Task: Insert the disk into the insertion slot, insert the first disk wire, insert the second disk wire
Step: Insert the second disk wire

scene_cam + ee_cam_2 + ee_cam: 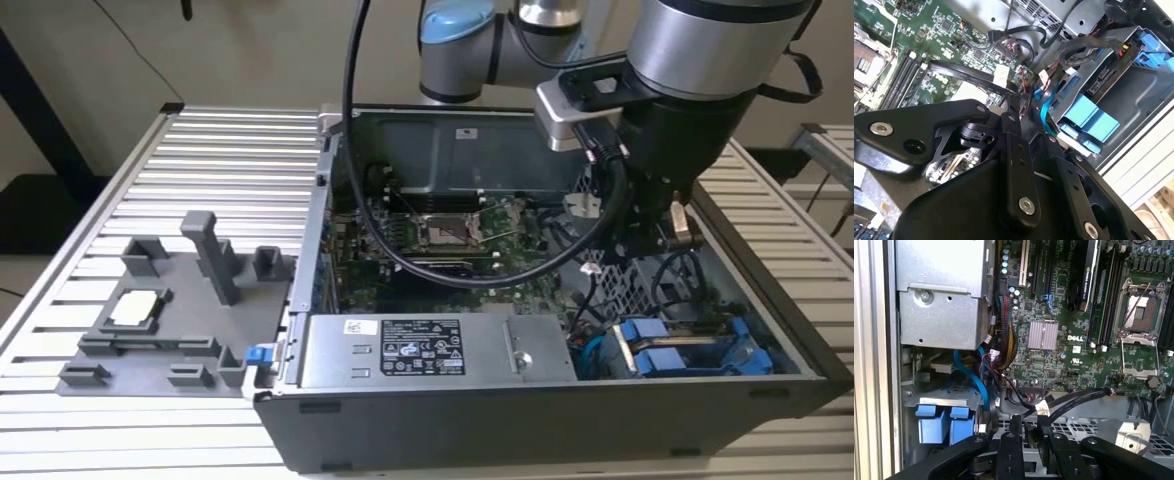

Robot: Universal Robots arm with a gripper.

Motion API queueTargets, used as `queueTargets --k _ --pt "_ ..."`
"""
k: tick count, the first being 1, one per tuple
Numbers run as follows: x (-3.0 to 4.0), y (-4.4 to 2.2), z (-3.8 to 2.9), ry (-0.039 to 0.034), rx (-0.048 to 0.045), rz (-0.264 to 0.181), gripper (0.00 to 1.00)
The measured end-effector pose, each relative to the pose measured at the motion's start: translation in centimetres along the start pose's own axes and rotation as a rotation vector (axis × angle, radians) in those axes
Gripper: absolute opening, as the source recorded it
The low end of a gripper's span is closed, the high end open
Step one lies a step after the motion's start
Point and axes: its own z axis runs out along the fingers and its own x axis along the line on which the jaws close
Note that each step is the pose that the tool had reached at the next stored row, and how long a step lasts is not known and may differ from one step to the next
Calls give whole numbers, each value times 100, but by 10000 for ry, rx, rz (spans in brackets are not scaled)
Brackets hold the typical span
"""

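Nearest in both wrist views, the gripper (1029, 427) has its fingers (1013, 132) part open at a flat black cable (1079, 399) (prob. one of the disk wires, thin, floppy, best held near its plug). Beyond it, the disk (944, 420) sits in the insertion slot (1104, 75), blue carrier tabs showing; stiff, fairly heavy, delicate, grip by the frame. Farther off lie the motherboard (1064, 340) and power supply (434, 350).
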Motion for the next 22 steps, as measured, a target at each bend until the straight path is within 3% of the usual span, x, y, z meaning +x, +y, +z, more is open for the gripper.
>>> queueTargets --k 5,7,10,16,22 --pt "0 0 0 -10 1 0 27" --pt "0 0 0 -14 1 1 18" --pt "0 0 0 -20 2 2 16" --pt "0 -1 0 -30 2 3 16" --pt "63 -65 5 -33 -18 4 16"
